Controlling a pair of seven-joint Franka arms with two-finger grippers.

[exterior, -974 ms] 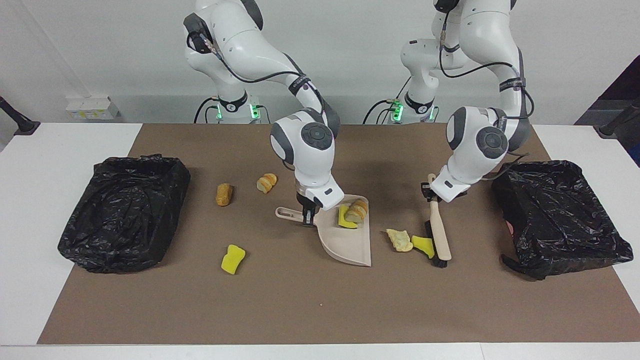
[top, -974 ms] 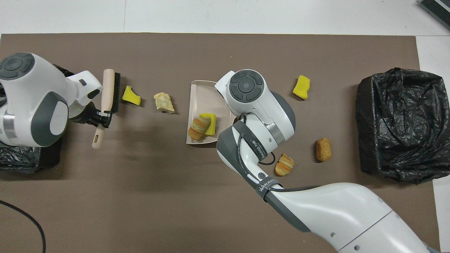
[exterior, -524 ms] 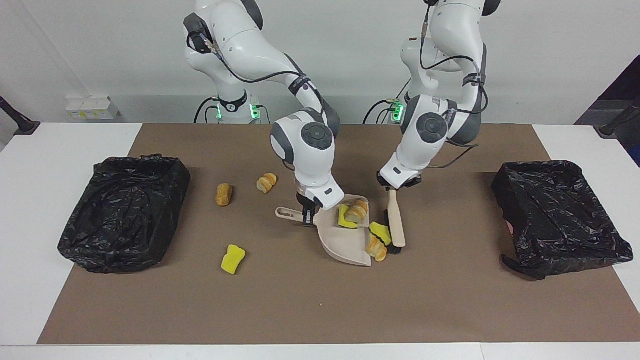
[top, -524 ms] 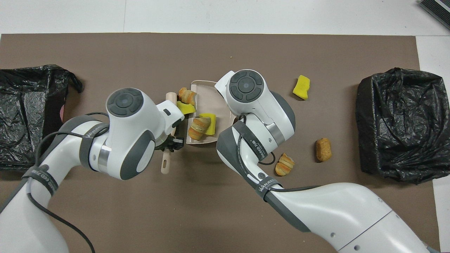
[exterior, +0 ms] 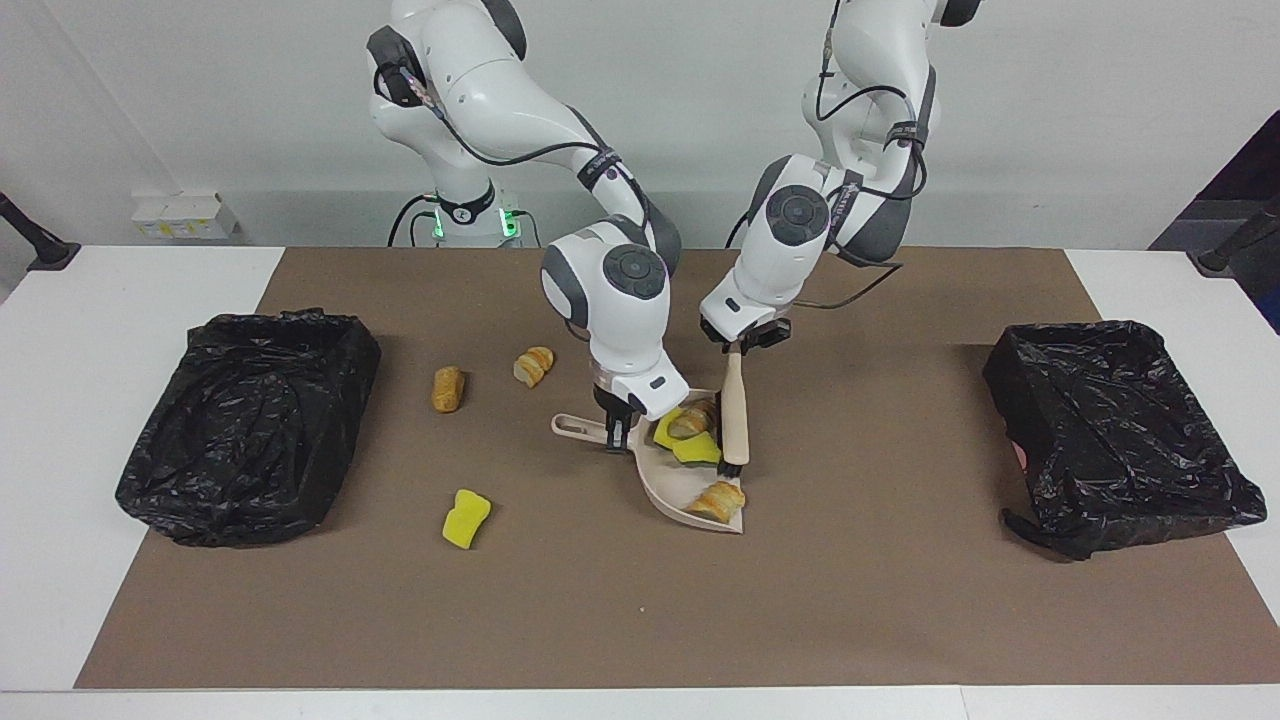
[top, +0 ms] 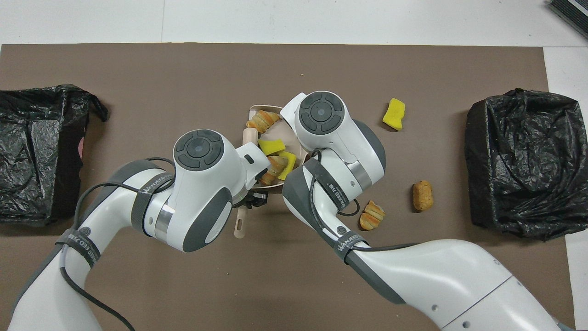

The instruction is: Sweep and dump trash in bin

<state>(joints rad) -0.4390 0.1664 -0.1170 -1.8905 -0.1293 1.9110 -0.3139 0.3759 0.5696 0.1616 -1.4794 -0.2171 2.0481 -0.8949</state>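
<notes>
Broadly, a brown mat [exterior: 900,600] is covering the middle of the white table [exterior: 60,420], and two black-lined bins are sitting on it — one bin [exterior: 245,425] at the right arm's end, the other bin [exterior: 1115,430] at the left arm's end. Between them, at mid-table, the beige dustpan [exterior: 690,490] is lying tilted on the mat. The right gripper [exterior: 615,428] is clamping its fingers on the dustpan's handle. The left gripper [exterior: 745,340] is clamping its fingers on the upper end of the brush [exterior: 735,420], which is slanting gently with its dark bristles down at the dustpan's open edge.

Four bits of trash are lying in the dustpan: two yellow sponge wedges [exterior: 685,445] and a bread roll [exterior: 692,420] bunched near the handle end, just beside the brush, and a sliced roll [exterior: 718,500] near the pan's lip. Three more bits are lying on the mat toward the right arm's end — a yellow sponge [exterior: 466,517] farther from the robots than the pan, a striped roll [exterior: 533,365] and a tan roll [exterior: 448,388] nearer to them.
</notes>
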